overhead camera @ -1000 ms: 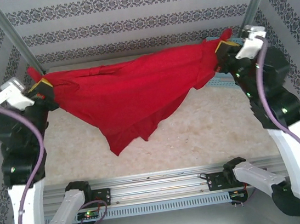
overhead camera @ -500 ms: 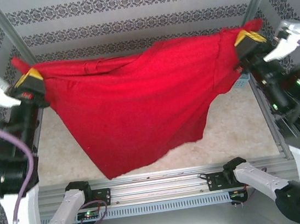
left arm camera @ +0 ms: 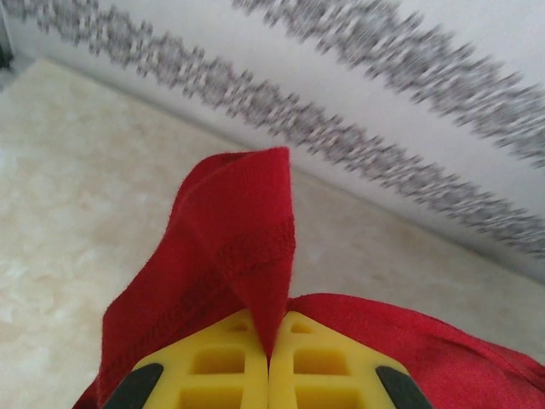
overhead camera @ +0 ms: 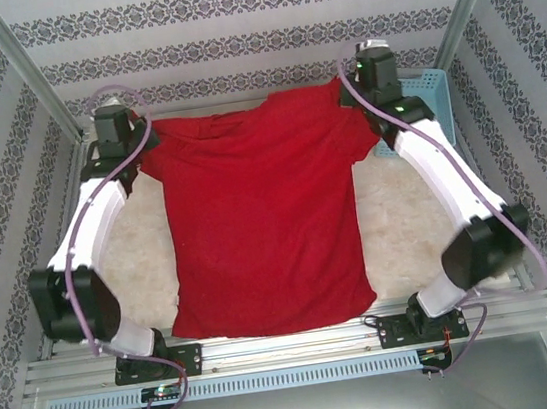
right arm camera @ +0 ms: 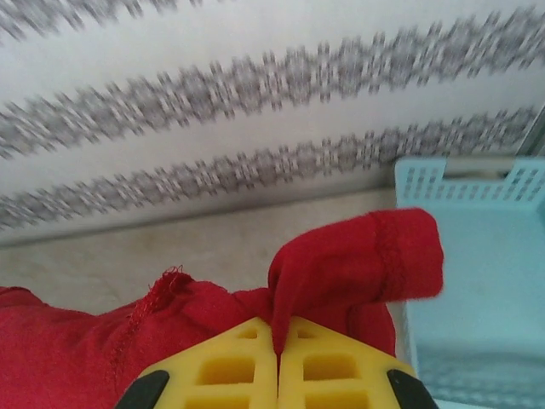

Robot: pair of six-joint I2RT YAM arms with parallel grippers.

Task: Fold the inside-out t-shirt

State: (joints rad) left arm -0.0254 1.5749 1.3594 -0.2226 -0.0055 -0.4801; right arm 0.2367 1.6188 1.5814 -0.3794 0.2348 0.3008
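**Top external view: red t-shirt spread out, both grippers pinching its far corners**

Top external view, looking down on a pale table [overhead camera: 141,272] walled in by white panels with grey patterned bands. The inside-out t-shirt [overhead camera: 261,226], plain red, is held opened out over the middle of the table, its shoulder end lifted in the air. Its shoulders and short sleeves are at the far edge, and its hem is at the near edge, just beside the metal rail [overhead camera: 292,343] where the arm bases are bolted. Both arms reach forward to the far side, the left arm to the shirt's left shoulder area and the right arm to its right shoulder area. A light blue basket [overhead camera: 437,102] stands in the far right corner, just beside the right arm's wrist.

Left wrist view: the left gripper [left arm camera: 269,328] has its yellow fingers pressed together on a fold of red cloth. A hemmed flap with a line of stitching stands up from between them, and more of the shirt trails off to the right over the table.

Right wrist view: the right gripper [right arm camera: 277,332] is likewise pinched onto the shirt, its yellow fingers meeting on a bunched fold. A stitched hem edge curls over to the right, towards the blue basket close beside it.
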